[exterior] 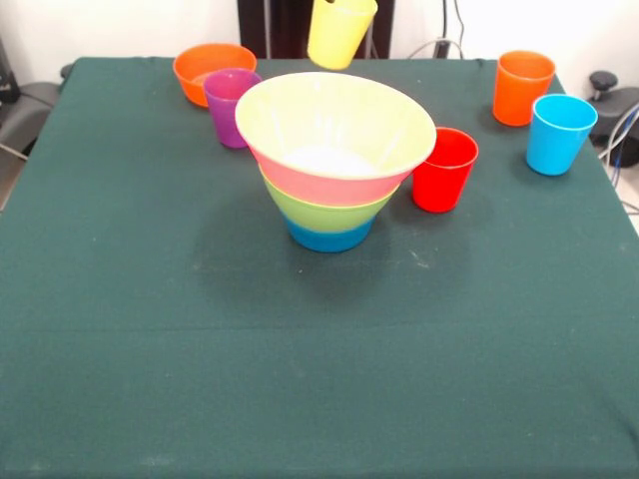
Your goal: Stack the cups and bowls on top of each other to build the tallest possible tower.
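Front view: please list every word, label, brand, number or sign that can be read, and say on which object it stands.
There are none to read.
The stacked bowls: plain coloured plastic, no print visible.
The yellow cup held up at the top edge, and the purple, red, orange and light blue cups: plain.
The small orange bowl and the green tablecloth: no marking.

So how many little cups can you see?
5: yellow cup up in the air at the top edge, purple cup by the orange bowl, red cup beside the tower, orange cup and blue cup far right.
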Tool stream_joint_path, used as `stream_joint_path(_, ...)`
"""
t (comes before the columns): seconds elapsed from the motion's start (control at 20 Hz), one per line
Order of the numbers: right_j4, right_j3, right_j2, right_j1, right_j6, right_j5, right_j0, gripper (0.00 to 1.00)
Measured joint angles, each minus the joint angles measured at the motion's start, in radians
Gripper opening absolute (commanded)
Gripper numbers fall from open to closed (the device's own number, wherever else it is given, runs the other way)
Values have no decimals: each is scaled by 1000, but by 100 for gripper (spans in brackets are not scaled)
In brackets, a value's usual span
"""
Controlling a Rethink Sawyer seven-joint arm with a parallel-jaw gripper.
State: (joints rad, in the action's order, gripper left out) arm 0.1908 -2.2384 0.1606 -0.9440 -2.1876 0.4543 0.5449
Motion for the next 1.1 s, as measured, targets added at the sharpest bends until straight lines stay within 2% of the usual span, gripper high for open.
stream_joint_path(0.4, 76, -24, -30, -12, 0, 0, 27, 0)
stream_joint_path(0.75, 163, -79, -53, -35, 0, -43, 71, 0)
stream_joint_path(1.1, 202, -103, -75, -41, 0, -83, 72, 0)
